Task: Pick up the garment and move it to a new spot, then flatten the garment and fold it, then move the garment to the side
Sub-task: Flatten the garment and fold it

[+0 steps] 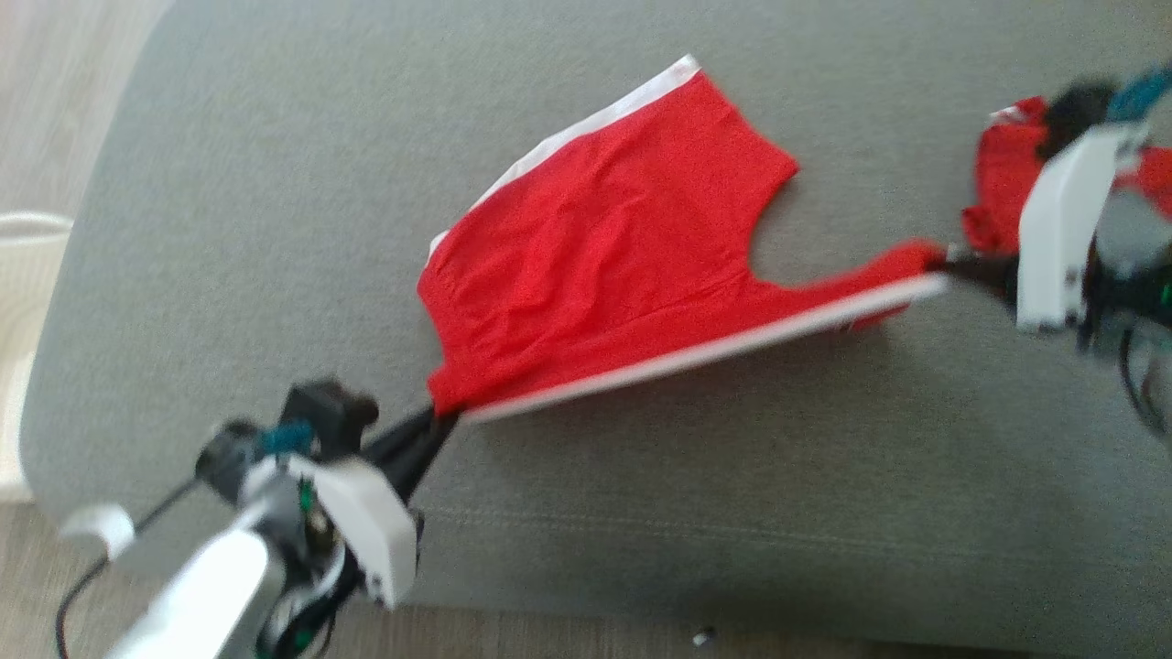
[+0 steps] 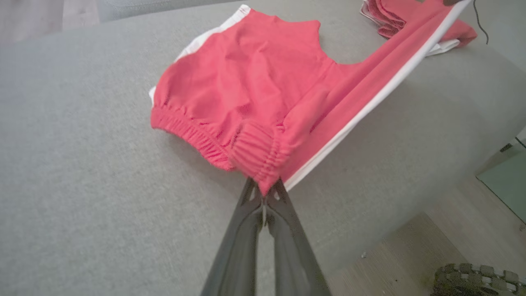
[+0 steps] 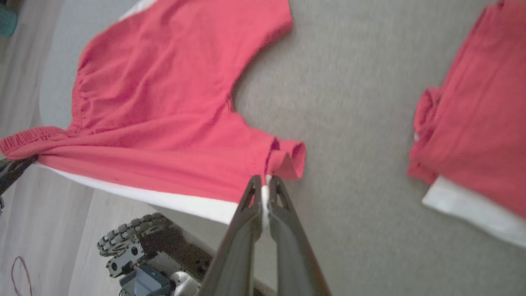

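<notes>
My left pincer and right pincer grip the red shorts, stretched taut. Flattening looks underway; folding and moving aside remain.

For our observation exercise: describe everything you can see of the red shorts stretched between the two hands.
The shorts are red, thin soft-looking cloth, with a gathered elastic waistband and white side stripes. The left hand is shut on a waistband corner, the right hand on a leg hem, holding the near edge taut and lifted. The rest lies spread, slightly wrinkled, on the grey cushion.
</notes>
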